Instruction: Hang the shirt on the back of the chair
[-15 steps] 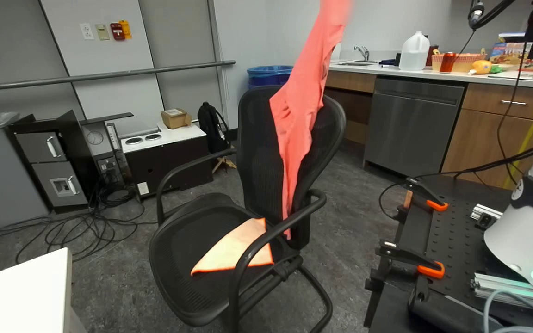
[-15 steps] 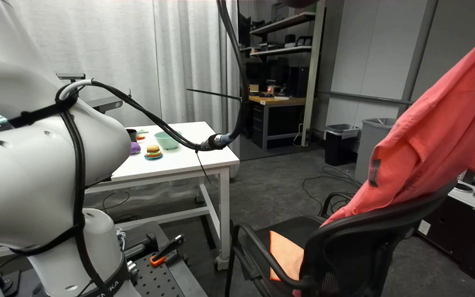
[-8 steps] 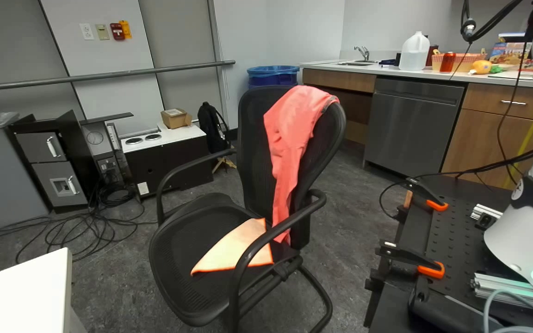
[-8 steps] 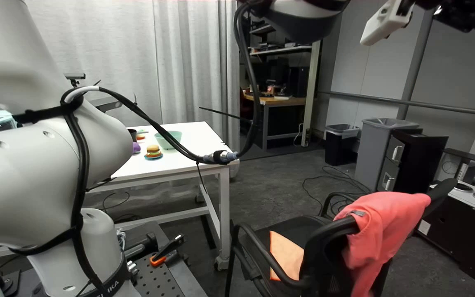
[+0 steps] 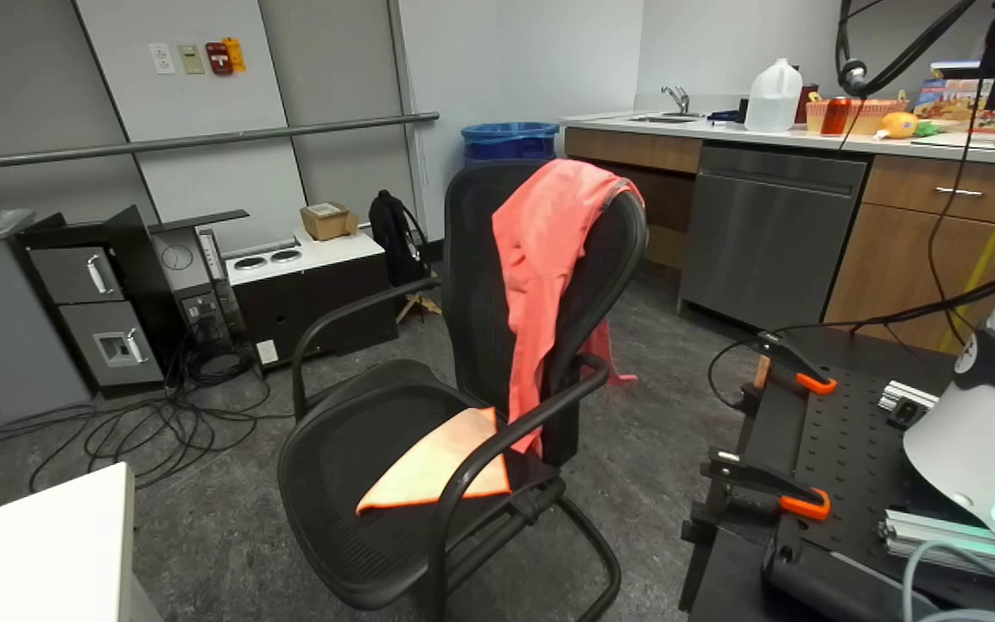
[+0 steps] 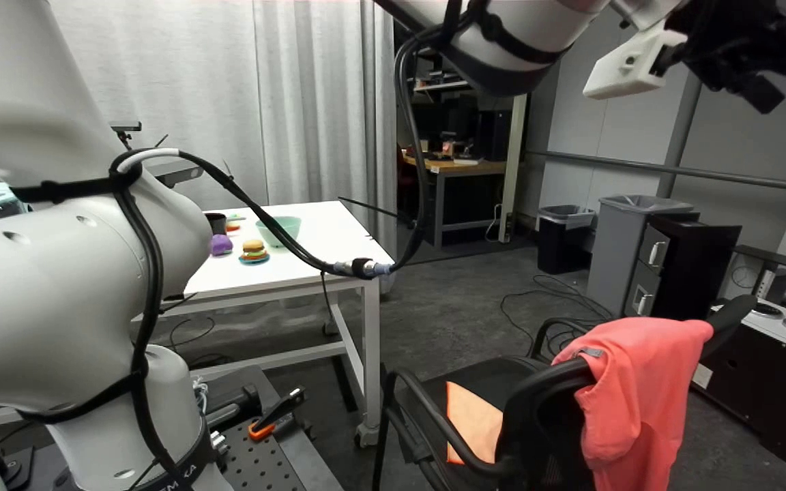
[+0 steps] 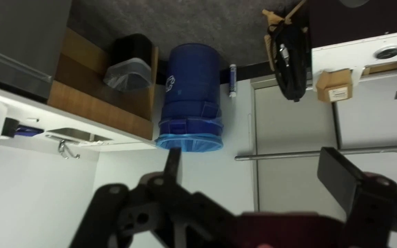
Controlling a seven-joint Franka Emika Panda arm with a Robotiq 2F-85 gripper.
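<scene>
Gripper [image 7: 252, 160]: high up and holding nothing, its fingers [image 7: 338, 179] wide apart with only air between them!
Shirt [image 5: 541, 250] from gripper: below and well apart in an exterior view; the wrist view doesn't catch it, so the sideways offset I can't call.
Next move: turns on height, I'd say: shirt under, gripper over, so the call is upward and away, fingers clear of the fabric.
Shirt on chair [image 5: 482, 363]: draped over the top edge of the backrest [image 5: 482, 285], its long axis crossing that edge, one end down the front toward the rear edge of the seat [image 5: 359, 449], the other dropping behind! Bare black shows at only one top corner.
Hang: looks done to my eye; the risk is a limp shirt sliding toward its heavier side if the backrest takes a knock.
Orange cloth [image 5: 428, 462]: on the seat, near the rear edge, a separate piece and out of this play.
</scene>
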